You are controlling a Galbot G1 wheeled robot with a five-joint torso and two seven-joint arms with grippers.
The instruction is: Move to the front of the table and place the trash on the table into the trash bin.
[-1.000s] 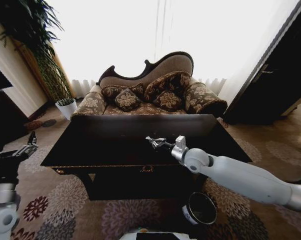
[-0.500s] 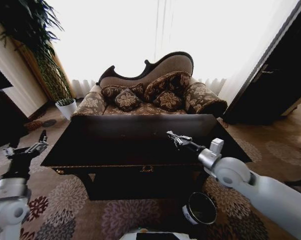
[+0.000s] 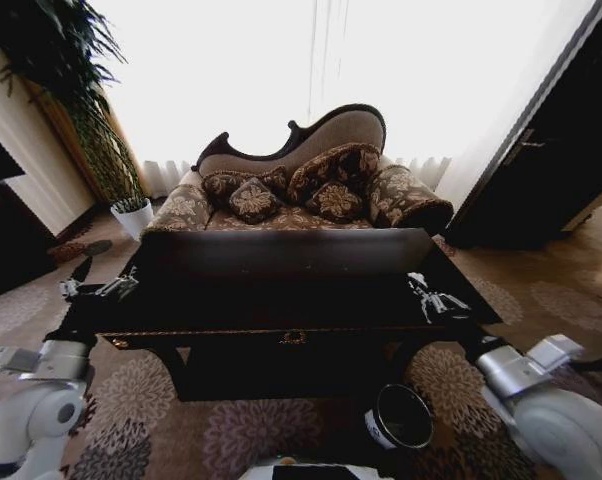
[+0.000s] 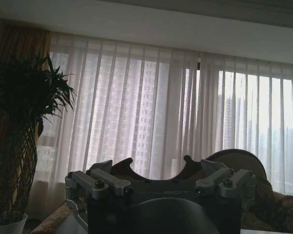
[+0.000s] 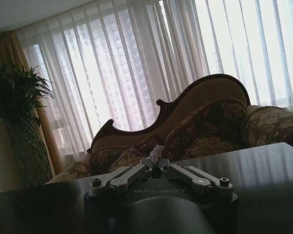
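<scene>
Meanwhile right tool (image 3: 431, 298) pinches white paper wad (image 5: 156, 153) above table (image 3: 281, 290).

The desk (image 3: 281, 290) top is reading as one dark glossy sheet, so any small white trash on it would stand out. The trash bin (image 3: 401, 418) is sitting in front of the desk's front leg. Both arms are running off the head view's lower corners.

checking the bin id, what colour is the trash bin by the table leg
Black, with a white label on its side: the trash bin, best in the head view.
</scene>
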